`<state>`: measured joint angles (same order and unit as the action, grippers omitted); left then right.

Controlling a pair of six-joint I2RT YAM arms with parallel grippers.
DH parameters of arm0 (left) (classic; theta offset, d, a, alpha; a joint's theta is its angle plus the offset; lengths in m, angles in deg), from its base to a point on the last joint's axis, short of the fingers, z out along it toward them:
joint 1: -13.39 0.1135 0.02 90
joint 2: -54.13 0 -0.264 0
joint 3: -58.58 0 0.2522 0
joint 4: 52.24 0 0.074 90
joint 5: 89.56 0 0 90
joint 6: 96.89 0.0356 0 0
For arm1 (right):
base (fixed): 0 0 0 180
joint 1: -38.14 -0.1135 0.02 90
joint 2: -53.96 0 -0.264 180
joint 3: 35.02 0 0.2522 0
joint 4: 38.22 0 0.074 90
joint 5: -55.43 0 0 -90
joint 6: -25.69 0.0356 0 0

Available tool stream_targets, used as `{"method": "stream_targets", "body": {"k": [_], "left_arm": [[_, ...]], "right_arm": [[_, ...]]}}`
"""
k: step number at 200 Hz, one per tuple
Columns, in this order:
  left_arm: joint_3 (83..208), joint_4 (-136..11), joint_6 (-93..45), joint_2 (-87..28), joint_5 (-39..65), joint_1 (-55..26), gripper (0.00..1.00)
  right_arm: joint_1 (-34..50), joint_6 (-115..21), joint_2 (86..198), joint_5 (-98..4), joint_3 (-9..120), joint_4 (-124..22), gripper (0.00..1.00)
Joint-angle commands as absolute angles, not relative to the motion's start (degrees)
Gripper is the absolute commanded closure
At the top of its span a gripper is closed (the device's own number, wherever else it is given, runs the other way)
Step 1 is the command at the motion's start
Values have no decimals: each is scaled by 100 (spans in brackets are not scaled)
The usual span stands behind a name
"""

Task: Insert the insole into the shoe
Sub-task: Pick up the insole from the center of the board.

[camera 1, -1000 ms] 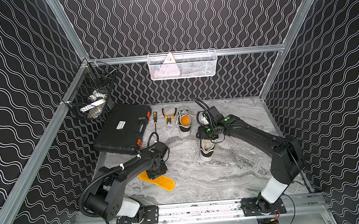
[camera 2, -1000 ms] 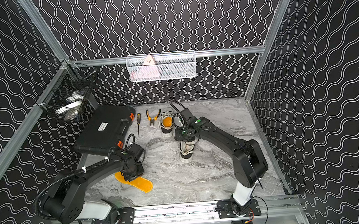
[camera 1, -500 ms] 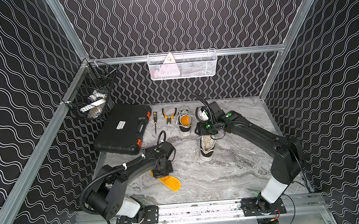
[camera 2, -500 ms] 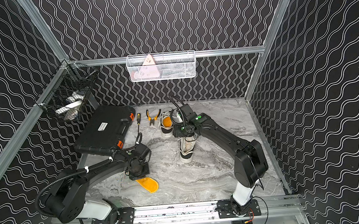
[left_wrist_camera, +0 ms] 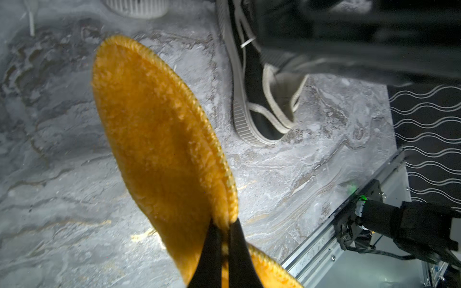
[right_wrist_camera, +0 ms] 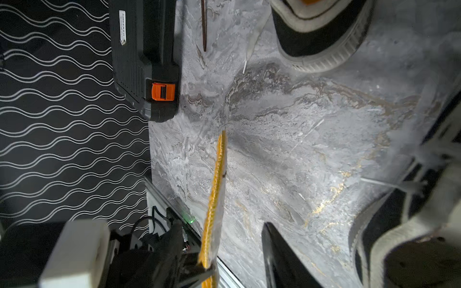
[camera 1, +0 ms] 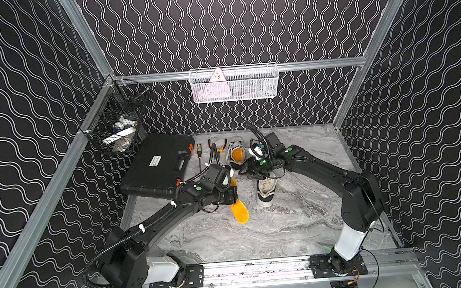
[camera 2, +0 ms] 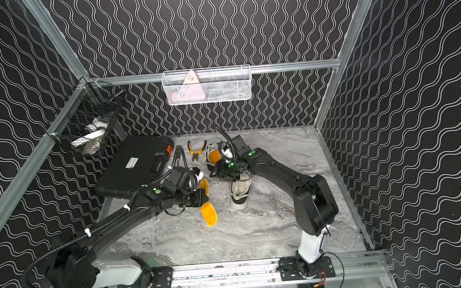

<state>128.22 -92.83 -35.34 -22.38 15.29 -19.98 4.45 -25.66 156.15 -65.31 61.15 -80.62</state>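
Note:
The fuzzy orange insole (camera 1: 240, 213) (camera 2: 209, 214) (left_wrist_camera: 159, 139) hangs on edge just above the marble table, with my left gripper (camera 1: 235, 197) (camera 2: 205, 198) (left_wrist_camera: 224, 224) shut on its rim near the middle. In the right wrist view the insole (right_wrist_camera: 216, 179) shows edge-on. The beige and black shoe (camera 1: 267, 193) (camera 2: 240, 191) (left_wrist_camera: 259, 99) (right_wrist_camera: 399, 237) lies a short way right of it, heel toward the front rail. My right gripper (camera 1: 244, 172) (camera 2: 215, 174) hovers at the shoe's toe end, open; both fingers show, clear of the shoe.
A second shoe (camera 1: 237, 155) with an orange insole inside stands behind. A black tool case (camera 1: 158, 164), screwdriver (camera 1: 199, 150) and pliers (camera 1: 218, 145) lie at back left. Wire baskets (camera 1: 234, 84) (camera 1: 118, 122) hang on the walls. The front rail (camera 1: 261, 267) bounds the table.
My left gripper closed on the insole, lifted it off the table and carried it right toward the shoe, turning it onto its edge. The right gripper shifted slightly left at the shoe's toe end.

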Motion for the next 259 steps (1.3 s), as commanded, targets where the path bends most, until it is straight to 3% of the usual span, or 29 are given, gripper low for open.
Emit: {"method": "stream_targets", "body": {"k": [1,43,94,103,133,154,198,237,259], "left_arm": [[12901,-8779,-3294,-2240,1870,-2001,100],[13026,-8701,-3247,-2357,1960,-2031,100],[13091,-8665,-3230,-2544,1899,-2056,97],[13133,-8731,-3206,-2602,1903,-2056,89],[13658,-9513,-2539,-2868,2676,-1908,41],[14270,-10383,-1716,-3193,3366,-1505,23],[14992,-10663,-962,-3344,4077,-568,25],[15351,-11241,62,-3878,4859,-446,32],[15257,-11064,131,-3853,5261,-335,32]], "right_arm": [[439,-2136,15653,-6625,6053,-7779,46],[429,-2035,15739,-6612,5896,-7562,53],[395,-2119,15884,-6796,5943,-7342,94],[404,-2216,15882,-6840,5999,-7349,97],[556,-3342,15845,-6710,6263,-7673,98],[741,-4610,15796,-6826,6379,-8401,98],[878,-5954,15355,-7655,6142,-9162,95],[870,-6217,14801,-8486,5460,-8679,93],[867,-6618,14848,-8666,5619,-9222,93]]}}
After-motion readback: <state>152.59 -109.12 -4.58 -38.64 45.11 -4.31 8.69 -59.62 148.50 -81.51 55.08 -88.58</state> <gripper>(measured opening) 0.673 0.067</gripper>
